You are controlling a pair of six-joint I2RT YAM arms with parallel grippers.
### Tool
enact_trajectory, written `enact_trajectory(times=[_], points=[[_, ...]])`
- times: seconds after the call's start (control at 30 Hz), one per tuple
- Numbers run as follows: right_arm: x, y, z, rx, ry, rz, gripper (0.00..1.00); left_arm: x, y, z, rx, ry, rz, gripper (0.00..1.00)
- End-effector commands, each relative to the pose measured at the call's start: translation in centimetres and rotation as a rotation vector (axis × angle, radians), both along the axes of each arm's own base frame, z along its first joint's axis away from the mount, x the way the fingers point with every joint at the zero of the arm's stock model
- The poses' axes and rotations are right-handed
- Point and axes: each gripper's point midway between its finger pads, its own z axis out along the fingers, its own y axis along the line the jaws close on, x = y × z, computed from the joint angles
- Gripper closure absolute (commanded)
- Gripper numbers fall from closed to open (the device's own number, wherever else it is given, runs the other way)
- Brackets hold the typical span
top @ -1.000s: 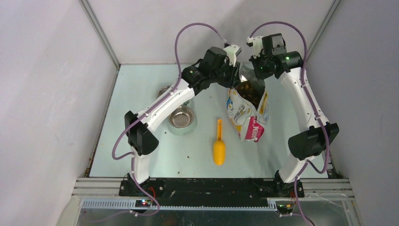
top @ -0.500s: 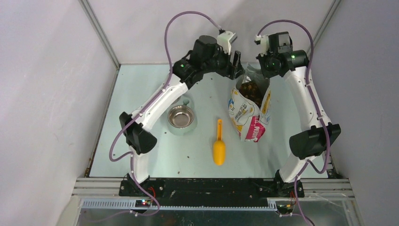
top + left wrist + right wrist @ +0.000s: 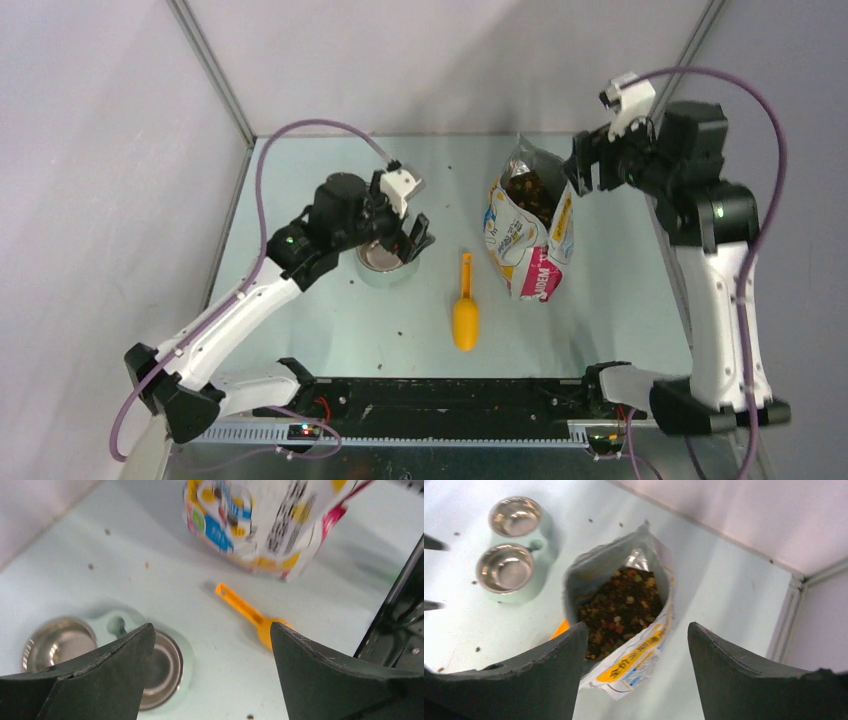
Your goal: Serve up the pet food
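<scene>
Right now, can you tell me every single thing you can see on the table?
pet food: one heap, dark brown with coloured bits, inside the open bag
bag: one, white, yellow and pink, right part of the table
scoop: one, orange, between bag and bowls
bowls: two, shiny metal, in a pale green holder, left part
crumbs: a few, dark, scattered
table: one, pale green
left gripper: one, black, open, near the bowls
right gripper: one, black, open, by the bag's top

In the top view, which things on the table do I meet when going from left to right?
Metal bowl → orange scoop → printed bag.
</scene>
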Motion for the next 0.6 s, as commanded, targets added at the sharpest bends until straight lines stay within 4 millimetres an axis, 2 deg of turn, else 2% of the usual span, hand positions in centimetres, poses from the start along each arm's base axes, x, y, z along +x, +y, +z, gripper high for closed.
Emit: enact_trajectory(times=[0.0, 0.03, 0.07, 0.23, 0.33, 0.37, 0.4, 0.43, 0.47, 0.57], points=[[-2.2, 2.6, 1.8, 0.095, -0.154, 0.153, 0.23, 0.4, 0.7, -8.1, 0.119, 0.096, 0.033, 0.09], [-3.1, 2.7, 1.5, 0.111, -0.165, 0.156, 0.22, 0.4, 0.5, -9.5, 0.122, 0.129, 0.038, 0.1], [-3.7, 2.7, 2.3, 0.119, -0.207, 0.16, 0.21, 0.3, 0.5, -10.5, 0.127, 0.154, 0.045, 0.11], [-4.8, 2.8, 1.0, 0.145, -0.179, 0.147, 0.22, 0.7, -1.6, -14.5, 0.084, 0.313, 0.077, 0.17], [-4.9, 2.3, 0.2, 0.161, -0.158, 0.107, 0.25, 1.5, -3.7, -16.1, 0.047, 0.376, 0.093, 0.23], [-4.8, 2.1, 0.2, 0.161, -0.16, 0.087, 0.26, 1.7, -4.4, -16.0, 0.04, 0.374, 0.089, 0.24], [-4.8, 1.9, 0.0, 0.163, -0.158, 0.072, 0.26, 2.1, -4.8, -17.0, 0.042, 0.4, 0.106, 0.25], [-4.8, 1.8, 0.0, 0.164, -0.159, 0.067, 0.27, 2.6, -5.3, -16.8, 0.034, 0.403, 0.114, 0.26], [-4.9, 1.7, 0.0, 0.164, -0.159, 0.057, 0.27, 3.0, -5.5, -18.0, 0.044, 0.437, 0.141, 0.28], [-5.1, 1.5, 0.0, 0.164, -0.165, 0.049, 0.28, 3.8, -6.8, -18.8, 0.033, 0.473, 0.156, 0.32]])
